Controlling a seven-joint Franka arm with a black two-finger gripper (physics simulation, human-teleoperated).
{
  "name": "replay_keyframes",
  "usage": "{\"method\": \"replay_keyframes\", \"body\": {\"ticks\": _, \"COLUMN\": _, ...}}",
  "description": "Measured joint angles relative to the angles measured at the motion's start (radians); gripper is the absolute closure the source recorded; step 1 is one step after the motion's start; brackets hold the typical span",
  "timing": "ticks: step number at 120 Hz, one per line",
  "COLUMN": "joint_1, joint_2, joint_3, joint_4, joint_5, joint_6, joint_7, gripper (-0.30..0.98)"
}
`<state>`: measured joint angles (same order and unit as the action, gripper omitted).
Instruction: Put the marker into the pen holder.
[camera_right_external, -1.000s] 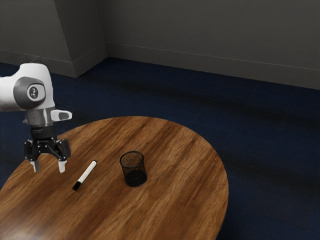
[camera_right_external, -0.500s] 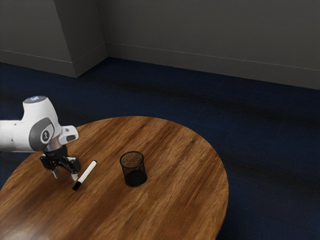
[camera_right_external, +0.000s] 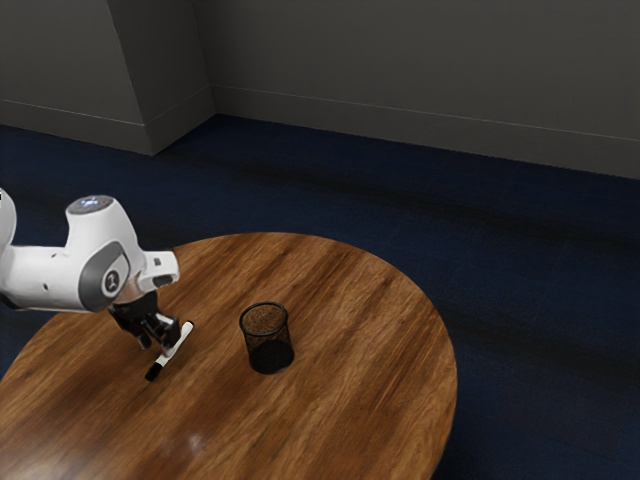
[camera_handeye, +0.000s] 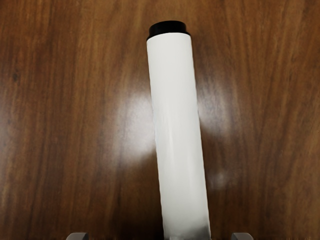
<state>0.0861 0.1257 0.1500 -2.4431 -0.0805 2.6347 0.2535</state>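
Jaws are wide, one on each side of the marker (camera_handeye: 176, 115) with daylight between, so you haven't got a grip on it yet. Clock directions here go by the exterior view, 12 at its top. Compared with a second ago, your gripper (camera_right_external: 156, 347) is lower, over toward 4 o'clock and turned, and now it's right at the marker. The marker itself hasn't budged. For the task, I'd say the approach is basically done and closing is your next move, then a lift and a carry toward 3 o'clock. The pen holder (camera_right_external: 268, 345) is well apart from it, upright and still where it was.

As for looks: the marker is a plain white tube lying flat on the wooden table (camera_right_external: 350, 400), at about 9 o'clock from the holder. Its long black cap (camera_right_external: 153, 372) points to 7 o'clock, and the other end, with a short black plug, points to 1. Smooth and round, so it could roll if you close off-centre. You'll probably need to tip it upright before dropping it in.
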Motion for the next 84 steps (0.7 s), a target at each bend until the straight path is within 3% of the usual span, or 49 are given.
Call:
{"method": "replay_keyframes", "body": {"ticks": 35, "joint_1": -0.018, "joint_2": 0.013, "joint_3": -0.021, "joint_4": -0.001, "joint_5": -0.001, "joint_6": -0.017, "joint_7": -0.003, "gripper": 0.48}}
{"method": "replay_keyframes", "body": {"ticks": 84, "joint_1": 0.005, "joint_2": 0.01, "joint_3": -0.018, "joint_4": -0.003, "joint_5": -0.002, "joint_6": -0.041, "joint_7": -0.014, "gripper": 0.58}}
